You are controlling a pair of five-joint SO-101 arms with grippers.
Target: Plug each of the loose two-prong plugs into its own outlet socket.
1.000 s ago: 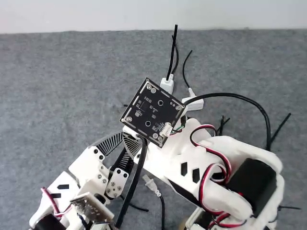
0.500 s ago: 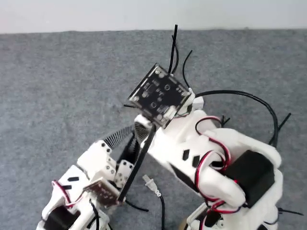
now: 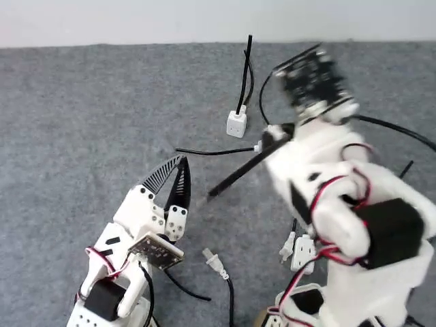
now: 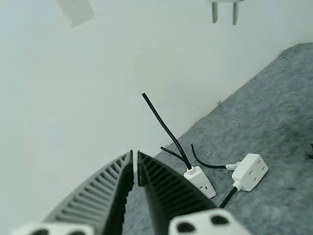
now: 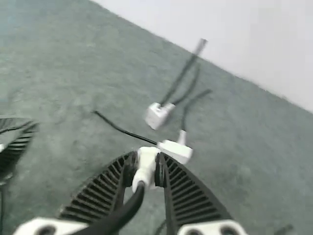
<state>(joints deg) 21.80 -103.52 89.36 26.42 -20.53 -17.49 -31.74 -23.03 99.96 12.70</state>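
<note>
Right gripper is clamped on a white plug, cable trailing back. Near socket lies ahead of and well below the plug's nose, roughly in line, with far socket beyond it. Left gripper is all but closed, empty, well apart from both.

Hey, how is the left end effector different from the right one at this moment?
The left end effector is shut on nothing; the right end effector is shut on a white plug. The left one sits farther from the white socket; the right one's tips are well above it. Both are black, ribbed and shut.
</note>
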